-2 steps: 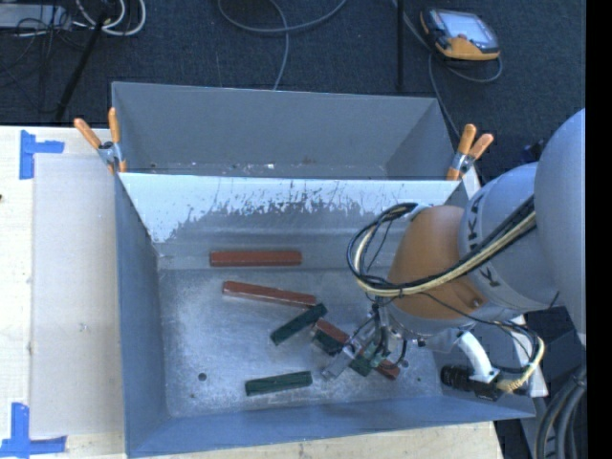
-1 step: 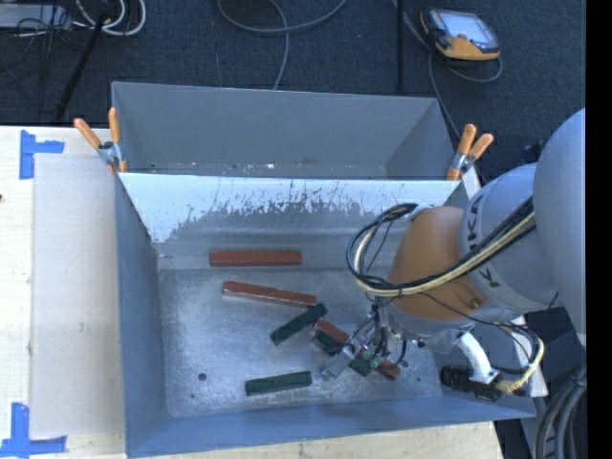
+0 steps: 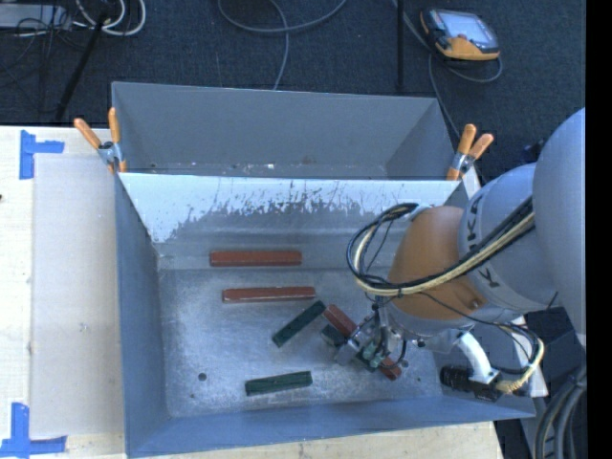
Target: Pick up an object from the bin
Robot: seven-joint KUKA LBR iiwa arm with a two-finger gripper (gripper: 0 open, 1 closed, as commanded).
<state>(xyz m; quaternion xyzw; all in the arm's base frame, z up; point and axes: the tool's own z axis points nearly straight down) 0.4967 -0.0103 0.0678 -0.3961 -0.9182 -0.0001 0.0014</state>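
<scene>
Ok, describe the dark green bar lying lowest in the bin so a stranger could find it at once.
Start at the grey bin and go to the bottom edge of its floor in the camera view. The dark green bar lies there almost level, left of the gripper. The other green bar sits higher and steeply tilted, and the two reddish-brown bars lie higher still.

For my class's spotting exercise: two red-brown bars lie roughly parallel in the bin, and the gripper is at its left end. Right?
No: the camera view shows the gripper at the bin's right end. The red-brown bars do lie roughly parallel.
</scene>
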